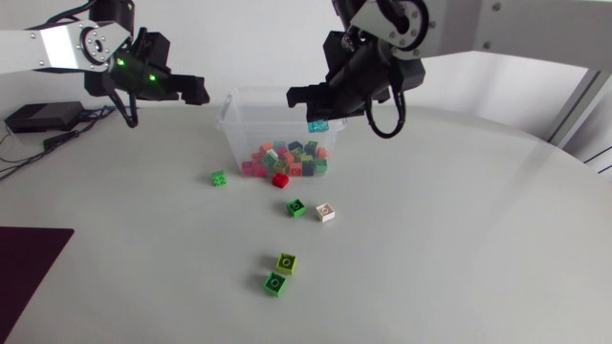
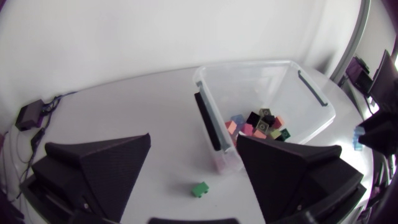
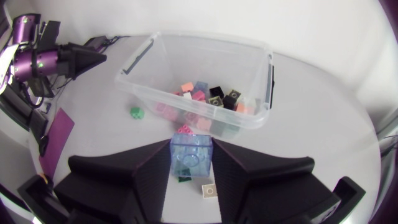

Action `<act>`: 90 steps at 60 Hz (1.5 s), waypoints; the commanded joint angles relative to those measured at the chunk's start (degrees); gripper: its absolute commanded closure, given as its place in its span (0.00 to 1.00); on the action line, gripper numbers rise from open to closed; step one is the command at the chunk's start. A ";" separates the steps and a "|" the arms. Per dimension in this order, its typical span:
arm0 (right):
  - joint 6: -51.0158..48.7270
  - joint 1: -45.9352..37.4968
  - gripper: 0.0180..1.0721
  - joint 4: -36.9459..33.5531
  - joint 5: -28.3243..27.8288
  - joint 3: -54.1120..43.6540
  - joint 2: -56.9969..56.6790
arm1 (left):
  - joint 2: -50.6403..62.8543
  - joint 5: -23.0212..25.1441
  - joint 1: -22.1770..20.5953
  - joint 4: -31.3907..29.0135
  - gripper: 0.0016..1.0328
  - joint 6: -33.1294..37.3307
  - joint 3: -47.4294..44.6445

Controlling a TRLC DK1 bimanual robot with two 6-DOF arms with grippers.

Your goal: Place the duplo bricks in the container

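The right hand (image 3: 191, 163) is clamped on a translucent blue brick (image 3: 191, 152), held above the near right rim of the clear container (image 1: 232, 134). Many mixed bricks (image 1: 292, 158) already lie inside. The left hand (image 2: 194, 146) hangs just left of the container with its fingers spread wide and nothing between them. On the worktop (image 1: 459, 239), a small green brick (image 1: 219, 177) lies left of the container and a red brick (image 1: 280, 180) against its near wall. Nearer lie a dark green brick (image 1: 296, 207) beside a white brick (image 1: 325, 212). Nearest of all, a yellow-green brick (image 1: 286, 263) touches a bright green brick (image 1: 274, 283).
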 commanded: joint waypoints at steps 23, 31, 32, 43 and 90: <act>-1.85 -0.77 0.72 11.93 3.54 4.85 7.94 | 0.26 5.23 3.14 -0.55 0.07 18.34 -12.03; -2.29 -0.94 0.72 15.53 4.16 4.76 9.44 | 1.31 5.85 3.32 0.15 0.09 22.38 -13.35; -2.38 -0.94 0.72 16.15 4.51 4.76 9.70 | 1.49 6.02 3.32 0.24 0.09 22.99 -13.53; -2.82 -1.56 0.72 20.11 5.48 5.90 12.25 | 3.42 7.08 3.67 0.50 0.09 27.65 -14.40; -6.34 0.73 0.05 23.45 8.82 4.41 9.97 | 13.00 8.92 1.47 1.82 0.08 44.61 -8.96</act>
